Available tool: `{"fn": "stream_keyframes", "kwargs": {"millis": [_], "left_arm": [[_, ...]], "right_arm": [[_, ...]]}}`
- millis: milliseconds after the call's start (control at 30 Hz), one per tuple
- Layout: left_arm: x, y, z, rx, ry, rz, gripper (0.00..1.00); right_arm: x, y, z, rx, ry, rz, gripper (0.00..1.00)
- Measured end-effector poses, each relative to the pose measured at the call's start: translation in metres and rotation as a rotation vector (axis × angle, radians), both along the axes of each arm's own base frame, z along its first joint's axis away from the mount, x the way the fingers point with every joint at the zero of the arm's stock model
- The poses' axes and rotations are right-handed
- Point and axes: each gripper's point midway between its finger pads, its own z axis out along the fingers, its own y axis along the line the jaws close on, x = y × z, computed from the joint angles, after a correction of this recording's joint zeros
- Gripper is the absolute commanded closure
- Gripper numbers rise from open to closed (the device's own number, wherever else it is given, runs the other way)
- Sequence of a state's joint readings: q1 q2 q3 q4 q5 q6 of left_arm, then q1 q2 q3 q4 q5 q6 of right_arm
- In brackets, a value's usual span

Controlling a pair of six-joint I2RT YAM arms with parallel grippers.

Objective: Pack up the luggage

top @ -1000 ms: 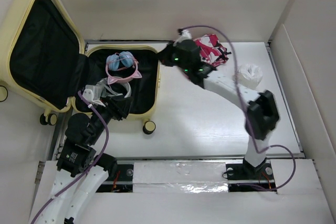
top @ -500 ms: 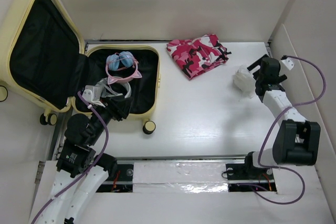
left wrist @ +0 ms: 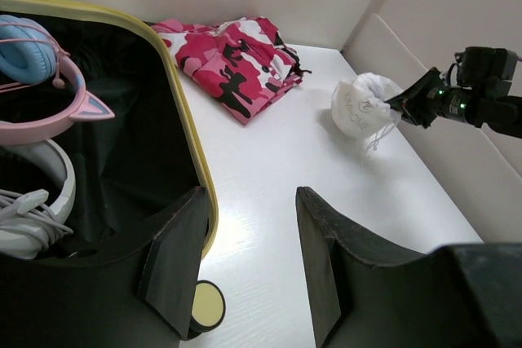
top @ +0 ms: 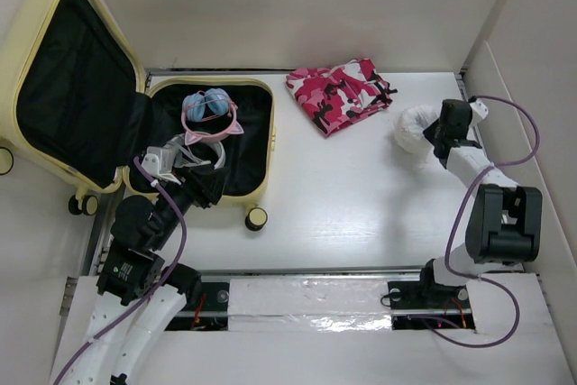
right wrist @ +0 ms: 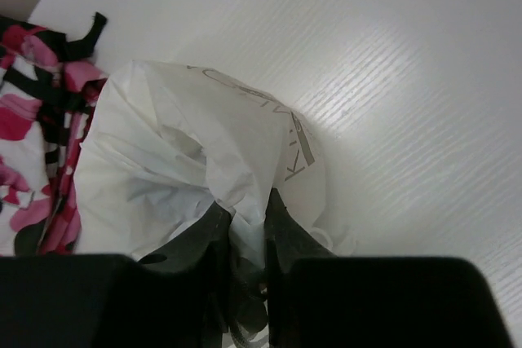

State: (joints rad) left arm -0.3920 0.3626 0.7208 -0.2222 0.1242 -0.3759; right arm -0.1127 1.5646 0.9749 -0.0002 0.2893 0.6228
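Luggage [top: 262,192] open at far left, lid propped leftward; pink headphones [top: 209,114] inside. Left gripper [left wrist: 249,201] over its near rim, fingers apart, holding nothing. Pink camo garment [top: 341,92] far centre. Right gripper [right wrist: 245,216] at right, seemingly pinched on white bag [top: 410,128].

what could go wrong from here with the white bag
The right hand pinches only a fold of the thin white bag, so it might slip or tear when lifted. The pink camo garment lies roughly between the bag and the luggage; a low carry could drag it. The open left hand at the luggage's near rim may block the drop.
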Motion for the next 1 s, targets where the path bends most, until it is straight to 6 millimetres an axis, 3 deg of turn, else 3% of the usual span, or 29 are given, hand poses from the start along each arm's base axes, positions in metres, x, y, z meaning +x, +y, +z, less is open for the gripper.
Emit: {"fn": "stream_keyframes", "kwargs": {"millis": [100,167,300,433,533,667,767,900,1000], "left_arm": [[0.000,-0.001,0.000,0.000,0.000,-0.003,0.56],[0.000,-0.001,0.000,0.000,0.000,-0.006,0.56],[-0.001,-0.001,0.000,0.000,0.000,-0.007,0.56],[-0.001,-0.002,0.000,0.000,0.001,-0.009,0.56],[-0.001,-0.002,0.000,0.000,0.001,-0.010,0.56],[-0.001,-0.002,0.000,0.000,0.001,-0.009,0.56],[-0.001,-0.002,0.000,0.000,0.001,-0.009,0.56],[-0.001,-0.002,0.000,0.000,0.001,-0.009,0.56],[-0.001,-0.002,0.000,0.000,0.001,-0.009,0.56]], "right_arm": [[-0.002,0.029,0.031,-0.029,-0.064,0.076,1.00],[-0.003,0.067,0.063,-0.045,-0.139,0.180,1.00],[-0.022,0.179,0.124,-0.028,-0.291,0.470,1.00],[-0.042,0.291,0.164,0.029,-0.372,0.754,1.00],[-0.044,0.360,0.181,0.060,-0.401,0.892,1.00],[-0.045,0.447,0.182,0.110,-0.416,1.042,1.00],[-0.051,0.495,0.166,0.175,-0.396,1.127,1.00],[-0.058,0.536,0.144,0.249,-0.364,1.185,1.00],[-0.060,0.552,0.135,0.277,-0.369,1.181,1.00]]}}
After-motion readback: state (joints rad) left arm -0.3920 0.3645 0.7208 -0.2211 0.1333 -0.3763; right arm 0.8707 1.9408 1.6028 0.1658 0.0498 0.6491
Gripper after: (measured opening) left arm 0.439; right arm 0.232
